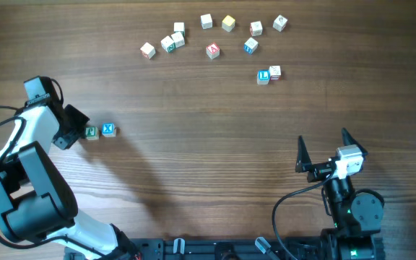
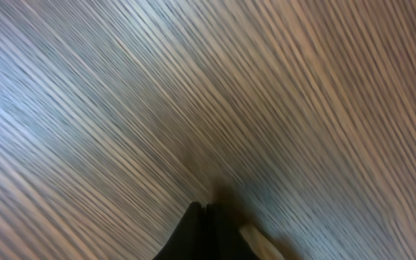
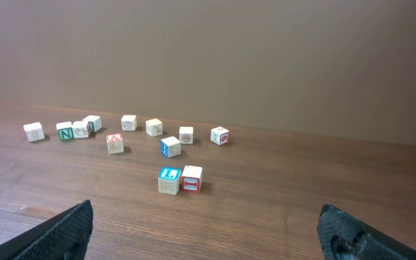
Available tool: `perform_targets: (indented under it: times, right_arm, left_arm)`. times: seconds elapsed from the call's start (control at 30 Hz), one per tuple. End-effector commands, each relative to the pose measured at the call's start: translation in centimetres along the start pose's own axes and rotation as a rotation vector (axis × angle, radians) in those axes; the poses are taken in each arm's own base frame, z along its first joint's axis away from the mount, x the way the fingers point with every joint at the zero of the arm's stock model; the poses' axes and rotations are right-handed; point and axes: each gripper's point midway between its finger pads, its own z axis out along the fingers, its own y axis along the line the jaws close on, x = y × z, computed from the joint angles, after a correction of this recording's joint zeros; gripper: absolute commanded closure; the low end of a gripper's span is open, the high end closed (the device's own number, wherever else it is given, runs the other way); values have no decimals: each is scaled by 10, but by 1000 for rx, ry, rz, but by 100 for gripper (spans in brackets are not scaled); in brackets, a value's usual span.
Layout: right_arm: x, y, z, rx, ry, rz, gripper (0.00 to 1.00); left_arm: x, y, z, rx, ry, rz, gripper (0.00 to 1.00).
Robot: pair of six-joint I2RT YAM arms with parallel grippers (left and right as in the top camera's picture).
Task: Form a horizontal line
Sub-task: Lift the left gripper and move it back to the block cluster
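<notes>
Two pale wooden cubes sit side by side at the left in the overhead view: one with a green face [image 1: 91, 133] and one with a blue face [image 1: 107, 130]. No longer row of cubes shows. My left gripper [image 1: 80, 125] is shut, low on the table, its tips right beside the green cube on that cube's left. In the left wrist view the shut jaws [image 2: 206, 214] touch blurred wood, with a pale sliver [image 2: 260, 240] next to them. My right gripper [image 1: 324, 153] is open and empty near the front right; it also shows in the right wrist view [image 3: 208, 231].
Several loose cubes are scattered along the far side, from a red-faced one [image 1: 147, 50] to one at the far right [image 1: 279, 23]. A blue L cube [image 1: 263, 76] [image 3: 169, 179] and a red cube [image 1: 274, 71] [image 3: 191, 178] stand together nearer the middle.
</notes>
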Motion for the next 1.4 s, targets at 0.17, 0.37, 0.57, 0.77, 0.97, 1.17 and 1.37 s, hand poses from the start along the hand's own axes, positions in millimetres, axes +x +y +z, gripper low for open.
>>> perform_targets:
  times: [0.17,0.37,0.57,0.77,0.97,1.17,1.37]
  right_arm:
    - [-2,0,0,4,-10,-15,0]
    - [-2,0,0,4,-11,-15,0]
    - [-2,0,0,4,-11,-15,0]
    - [-2,0,0,4,-11,-15,0]
    - [-2,0,0,4,-11,-15,0]
    - [-2,0,0,4,-11,-15,0]
    - [-2,0,0,4,-10,-15,0]
  left_arm:
    - [18,-1,4,19,85,-60,96]
    - [19,0,4,15,89,-82,96]
    - [21,-2,4,25,99,-141,96]
    - [13,-11,4,71,71,-141,96]
    - [4,-37,0,207,64,-135,96]
    - [-31,-84,-16,449,-51,-95,93]
    - [-40,-191,-96,994,-168,180,78]
